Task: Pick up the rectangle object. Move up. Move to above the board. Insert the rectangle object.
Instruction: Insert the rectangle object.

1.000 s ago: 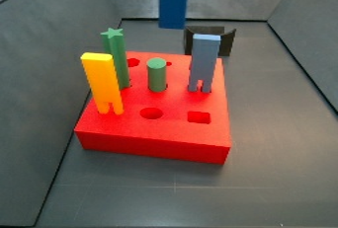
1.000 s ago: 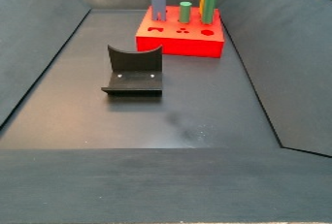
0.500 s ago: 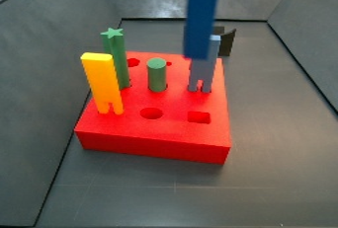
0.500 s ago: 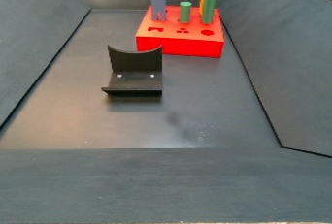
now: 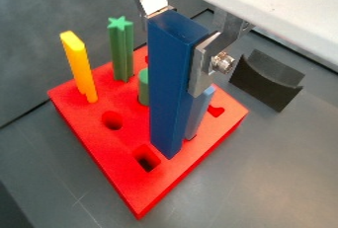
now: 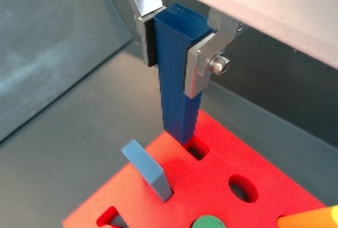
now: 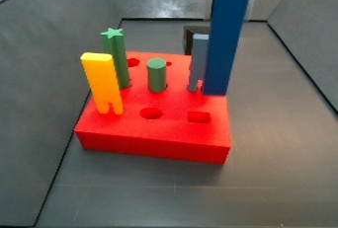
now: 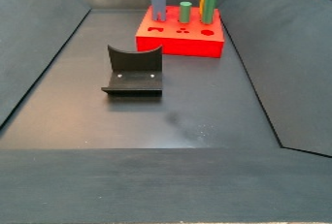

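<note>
- Gripper [image 6: 176, 37] clamped on upper end of rectangle object [image 6: 179, 74], above the board [image 6: 264, 163].
- Bar hanging upright, long axis vertical, lower end at a square hole [image 6: 199, 151] by the board's edge.
- Judged next: straight descent, no tilt.

hand [image 6: 175, 42] pointing down over the board, silver fingers [image 5: 208, 60] clamped on the rectangle object

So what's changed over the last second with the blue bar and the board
The gripper, shut on the rectangle object, has brought it down over the board; its lower end now sits at a square hole. The yellow block, green star peg, green cylinder and fixture stayed put.
</note>
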